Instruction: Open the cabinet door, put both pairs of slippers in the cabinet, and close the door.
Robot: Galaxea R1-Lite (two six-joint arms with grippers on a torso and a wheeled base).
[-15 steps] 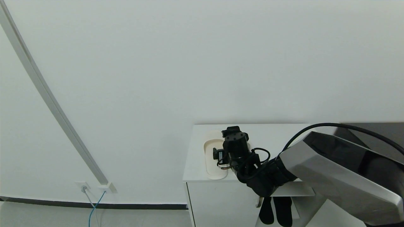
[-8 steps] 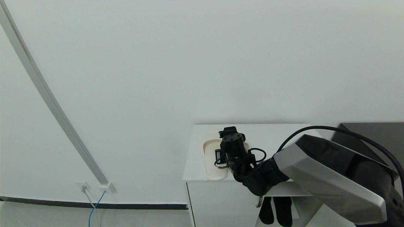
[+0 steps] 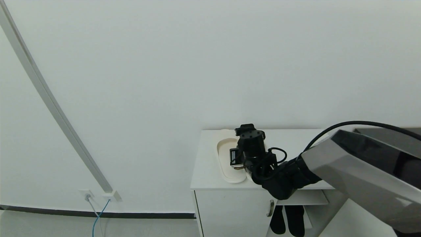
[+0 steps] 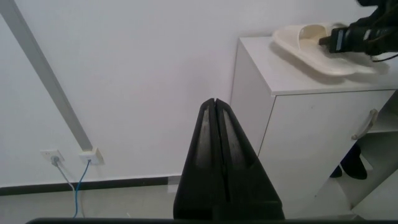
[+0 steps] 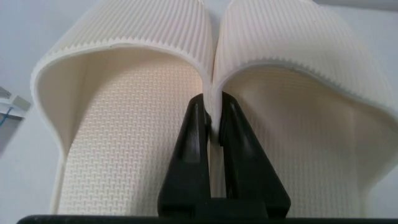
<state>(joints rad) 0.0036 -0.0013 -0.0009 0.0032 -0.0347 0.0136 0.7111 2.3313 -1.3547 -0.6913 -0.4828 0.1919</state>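
A pair of cream slippers [image 3: 229, 163] is held side by side just above the top of the white cabinet [image 3: 210, 174]. My right gripper [image 3: 242, 157] is above them, shut on the inner strap edges of both cream slippers [image 5: 149, 93], which its fingers [image 5: 194, 127] pinch together. A pair of black slippers [image 3: 289, 219] stands inside the cabinet's open right half, under a shelf. My left gripper [image 4: 215, 107] hangs low in front of the wall, left of the cabinet [image 4: 298, 130], shut on nothing.
The cabinet's left door [image 3: 230, 214], with a metal handle [image 3: 271, 208], is closed. The white wall rises right behind the cabinet. A grey conduit [image 3: 49, 98] runs down the wall to sockets [image 3: 98, 196] with cables near the floor.
My right gripper has closed on the cream slippers and lifted them a little off the cabinet top.
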